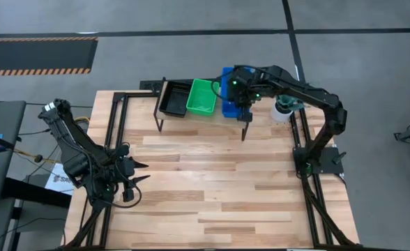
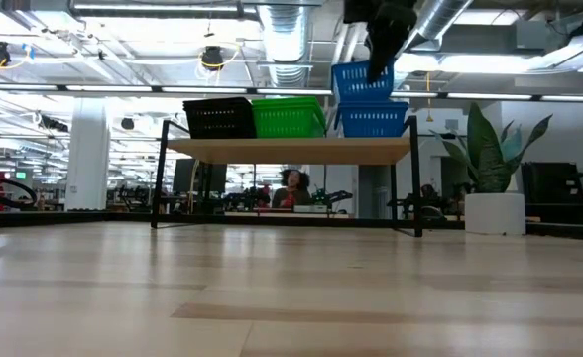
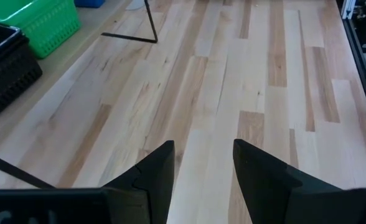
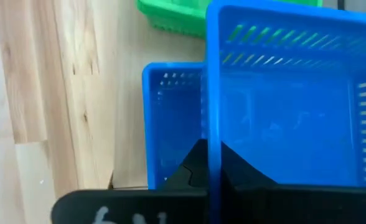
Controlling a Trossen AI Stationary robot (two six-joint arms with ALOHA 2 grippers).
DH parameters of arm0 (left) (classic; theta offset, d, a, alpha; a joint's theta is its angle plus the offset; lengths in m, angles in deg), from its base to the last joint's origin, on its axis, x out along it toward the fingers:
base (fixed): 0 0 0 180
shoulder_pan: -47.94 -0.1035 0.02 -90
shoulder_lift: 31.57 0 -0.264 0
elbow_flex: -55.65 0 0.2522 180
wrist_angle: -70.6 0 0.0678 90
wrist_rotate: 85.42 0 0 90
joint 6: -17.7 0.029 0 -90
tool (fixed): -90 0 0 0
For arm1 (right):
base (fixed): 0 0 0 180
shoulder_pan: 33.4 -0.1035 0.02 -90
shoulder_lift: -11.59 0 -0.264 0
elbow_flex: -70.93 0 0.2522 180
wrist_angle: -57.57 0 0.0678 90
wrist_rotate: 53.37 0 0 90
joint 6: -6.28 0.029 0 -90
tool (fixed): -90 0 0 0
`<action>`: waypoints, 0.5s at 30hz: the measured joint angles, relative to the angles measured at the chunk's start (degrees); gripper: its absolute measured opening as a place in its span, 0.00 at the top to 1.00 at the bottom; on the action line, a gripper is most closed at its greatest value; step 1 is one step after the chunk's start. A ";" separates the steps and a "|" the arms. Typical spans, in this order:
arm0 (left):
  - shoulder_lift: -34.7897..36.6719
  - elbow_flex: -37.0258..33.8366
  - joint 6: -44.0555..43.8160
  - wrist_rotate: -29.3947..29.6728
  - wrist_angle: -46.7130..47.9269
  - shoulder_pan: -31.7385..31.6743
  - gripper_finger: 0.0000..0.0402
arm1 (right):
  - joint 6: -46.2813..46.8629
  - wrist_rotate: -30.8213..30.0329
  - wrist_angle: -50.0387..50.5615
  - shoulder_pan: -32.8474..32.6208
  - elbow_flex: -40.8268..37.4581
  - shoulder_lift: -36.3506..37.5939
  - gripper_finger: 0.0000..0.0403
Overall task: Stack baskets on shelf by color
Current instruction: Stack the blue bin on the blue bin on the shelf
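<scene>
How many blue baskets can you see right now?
2: one blue basket sits on the shelf; a second blue basket hangs above it in the right claw. More may be nested unseen.

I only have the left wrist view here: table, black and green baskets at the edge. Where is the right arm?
Observer: The right gripper is over the shelf's blue end, shut on a blue basket.
Operator: Is that basket down yet?
Observer: No, the low view shows it above the blue stack, with a gap.
Operator: And the left arm?
Observer: The left gripper waits, open, at the table's left side.
</scene>
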 joint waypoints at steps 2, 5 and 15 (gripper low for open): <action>0.00 0.00 -0.02 0.00 0.00 0.00 0.62 | 0.00 0.01 -0.34 -0.42 0.04 0.02 0.96; 0.00 0.00 -0.63 0.04 -0.01 0.00 0.62 | 0.00 0.96 -0.04 -0.73 0.04 0.07 0.96; 0.00 0.00 -1.49 0.00 -0.02 0.00 0.62 | 0.02 1.99 -0.40 -0.68 0.04 -0.01 0.96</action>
